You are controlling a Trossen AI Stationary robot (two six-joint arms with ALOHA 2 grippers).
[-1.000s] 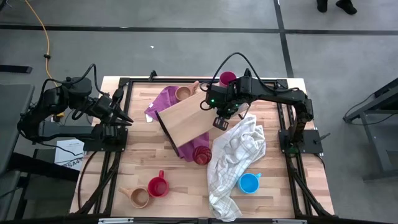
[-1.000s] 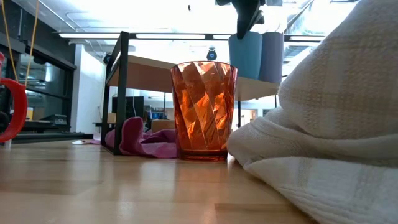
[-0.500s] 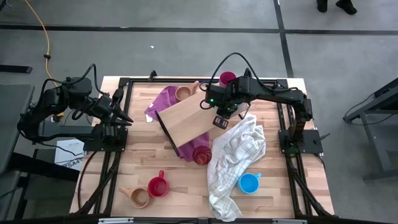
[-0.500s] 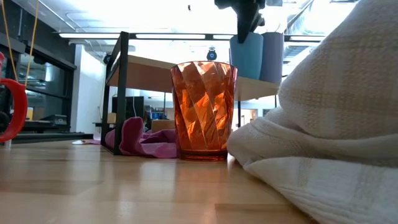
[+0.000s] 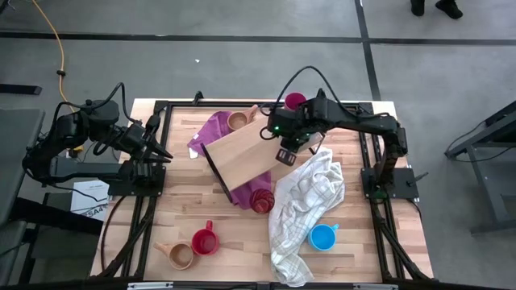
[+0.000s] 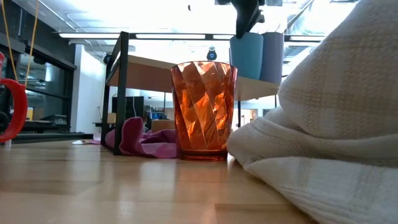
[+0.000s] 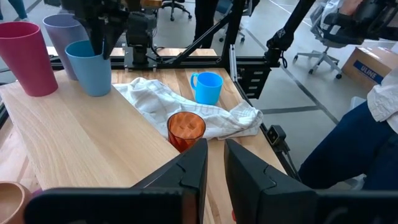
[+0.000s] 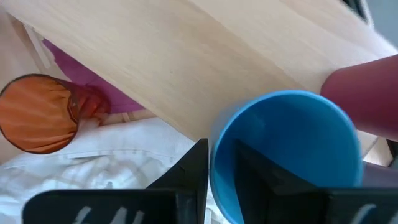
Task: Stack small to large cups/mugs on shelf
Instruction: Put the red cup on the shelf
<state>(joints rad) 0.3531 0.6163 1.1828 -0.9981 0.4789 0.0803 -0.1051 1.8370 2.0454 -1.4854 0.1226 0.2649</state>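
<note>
The shelf is a light-wood board on a black frame. A magenta tumbler, a lavender tumbler and a blue tumbler stand upright on it. My right gripper points down over the blue tumbler, open, with one finger inside its rim and one outside. An orange tumbler stands on the table by the shelf's near edge. My left gripper waits at the table's left edge, narrowly open, with nothing between its fingers. My right gripper comes from above with the blue tumbler's rim between its two fingers, at the side toward the towel. Whether either finger touches the rim I cannot tell. The tumbler stands upright with its base on the shelf.
A white checked towel lies heaped right of the shelf, with a blue mug beside it. A red mug and a tan mug stand near the front left. Another tan mug sits on the purple cloth.
</note>
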